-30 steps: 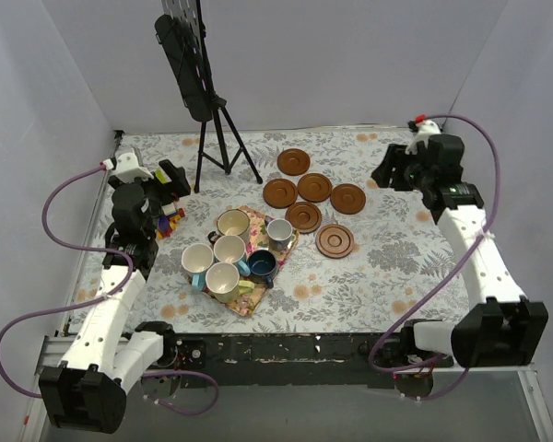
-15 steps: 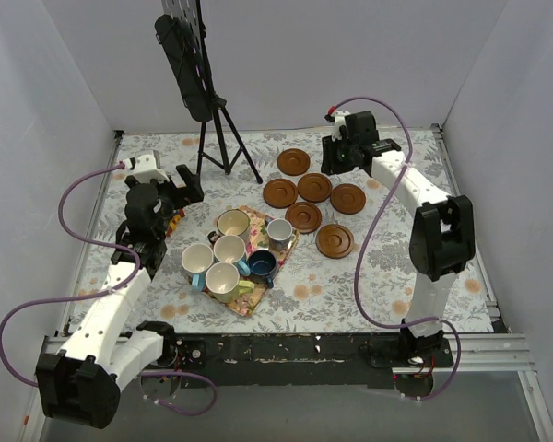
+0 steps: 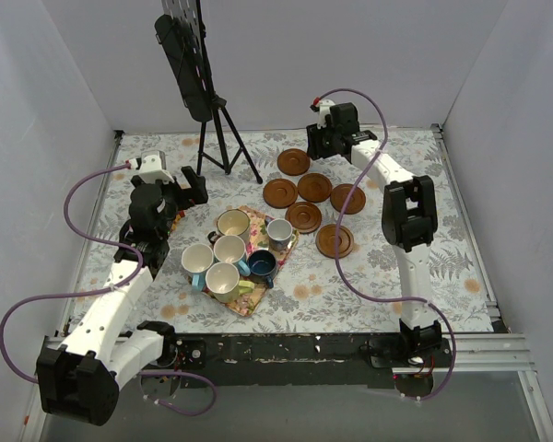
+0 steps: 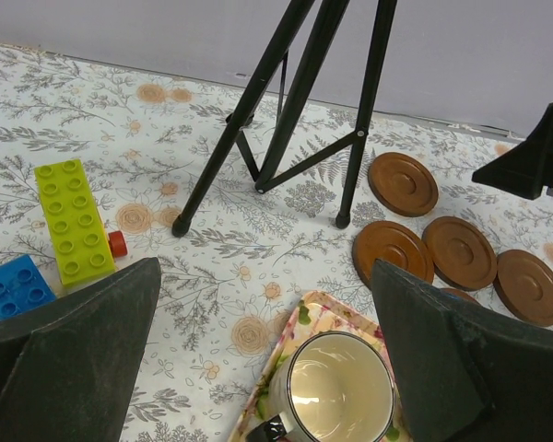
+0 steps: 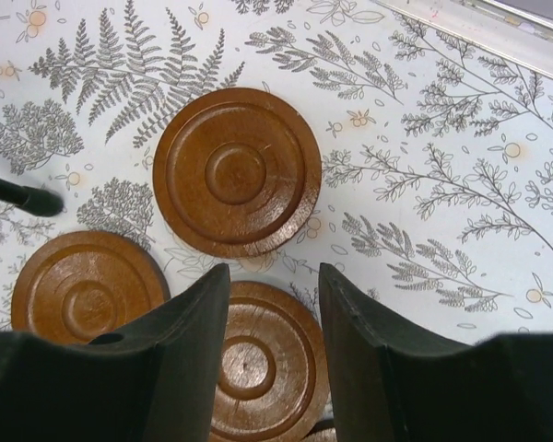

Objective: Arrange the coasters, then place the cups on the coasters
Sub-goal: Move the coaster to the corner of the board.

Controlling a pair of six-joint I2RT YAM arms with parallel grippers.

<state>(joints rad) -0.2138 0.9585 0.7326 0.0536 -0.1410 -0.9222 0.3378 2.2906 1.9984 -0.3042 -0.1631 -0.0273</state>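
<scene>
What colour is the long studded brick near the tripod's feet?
The long studded plastic brick is lime green, shown best in the left wrist view.

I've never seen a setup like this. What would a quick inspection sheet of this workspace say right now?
Surface: flowered tablecloth, flat, no spills seen.
Job's things: six brown coasters in a loose cluster at the far middle; six cups crowded on a floral mat, none on a coaster.
Clutter: toy blocks at the left; black tripod at the back.
Fingers: left fingers wide open, empty, in the air to the left of the cream cup; right fingers apart, empty, over the coasters.
Cables: purple cables loop from both arms; no snag seen.
Surroundings: plain white walls.
</scene>
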